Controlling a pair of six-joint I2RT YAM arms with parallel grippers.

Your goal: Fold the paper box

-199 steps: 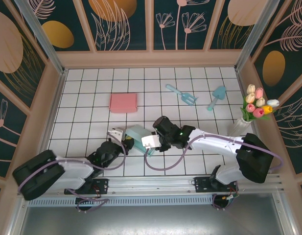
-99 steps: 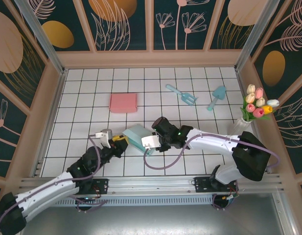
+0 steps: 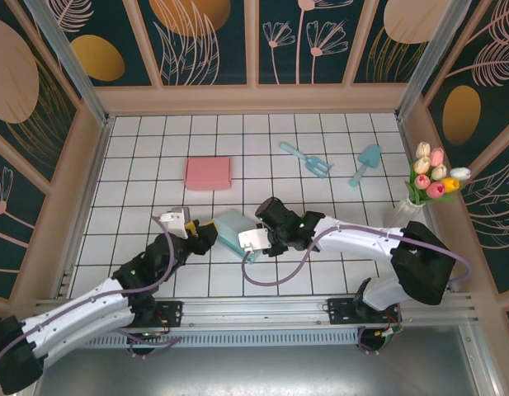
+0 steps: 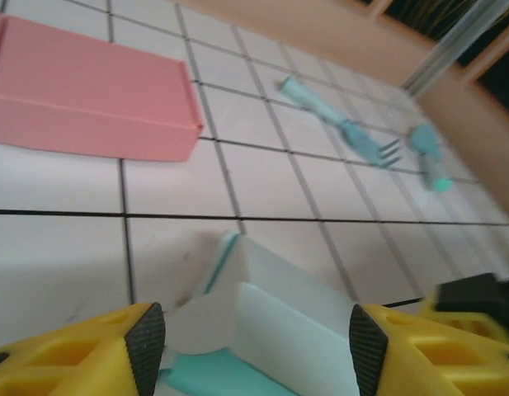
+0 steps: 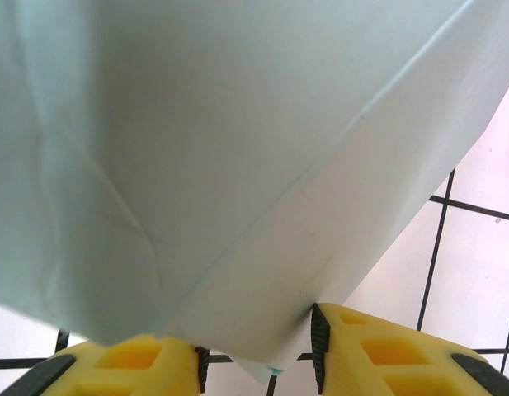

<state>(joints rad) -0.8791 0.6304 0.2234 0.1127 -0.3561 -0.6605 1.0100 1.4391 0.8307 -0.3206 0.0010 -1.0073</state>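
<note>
1. Yellow fingers [image 4: 81, 355] of the left gripper [image 4: 254, 345] stand wide, one either side of the paper box [image 4: 275, 318], dark pads [image 4: 145, 338] facing inward with a sliver of daylight beside the left one – nothing clamped here.
2. From above, that gripper sits at the box's 9 o'clock, and the teal-and-white box lies on the white tiled table [image 3: 139, 165] a little toward 6 o'clock of centre.
3. Over at the box's 4 o'clock, the right gripper [image 5: 258, 356] has a narrow bite: a pale panel's corner drops between its pads and touches both, so it is holding the box by that edge.
4. Box is partly folded, white inner panels standing up from a teal base.
5. Further out, at the box's 11 o'clock, a pink flat box [image 3: 208, 173] lies on the tiles, well apart.
6. At 1 o'clock a teal fork [image 3: 306, 159], at 2 o'clock a teal trowel [image 3: 365, 165], near each other but not touching.
7. Far right, at 3 o'clock by the wall, a white vase of tulips [image 3: 408, 213] stands upright.
</note>
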